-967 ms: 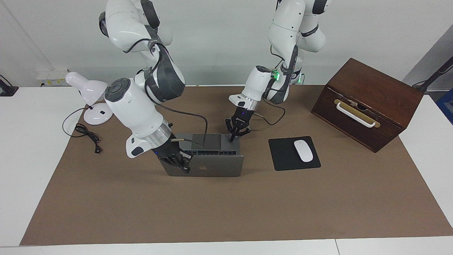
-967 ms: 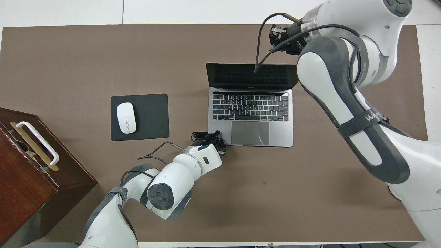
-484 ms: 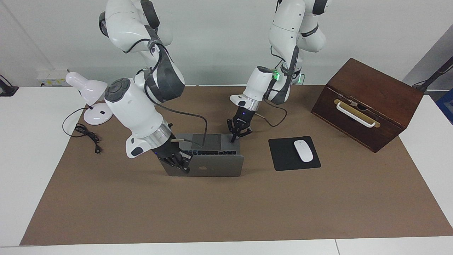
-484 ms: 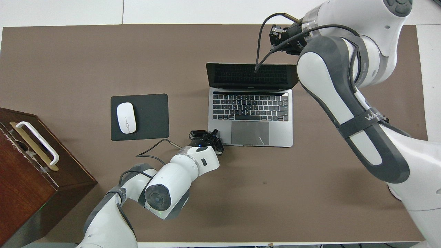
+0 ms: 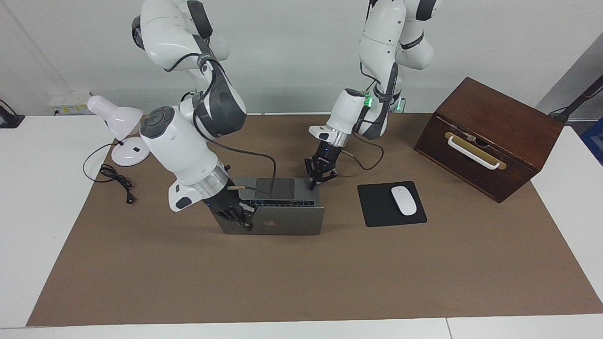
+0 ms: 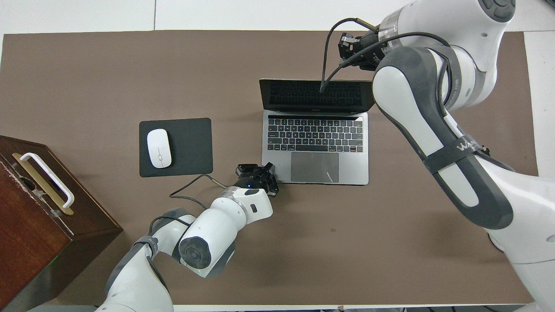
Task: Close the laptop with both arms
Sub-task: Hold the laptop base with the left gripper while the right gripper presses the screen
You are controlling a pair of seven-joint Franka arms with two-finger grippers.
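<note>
Laptop (image 5: 278, 207) open, lid tilted partway. Right gripper (image 5: 246, 221) closed, empty, against lid's back. Left gripper (image 5: 313, 186) closed, empty, at base corner.

Obstacles on counter (image 5: 301, 282):
- laptop (image 5: 282, 225), lid part raised, mid-mat; right gripper (image 5: 246, 221) against its lid, left gripper (image 5: 313, 184) at its near corner.
- mouse pad (image 5: 377, 207) with mouse (image 5: 403, 200), beside the laptop.
- wooden box (image 5: 490, 136), left arm's end.
- lamp (image 5: 118, 127) and cable (image 5: 115, 178), right arm's end.

Free room: bare mat farther from the robots than the laptop.
</note>
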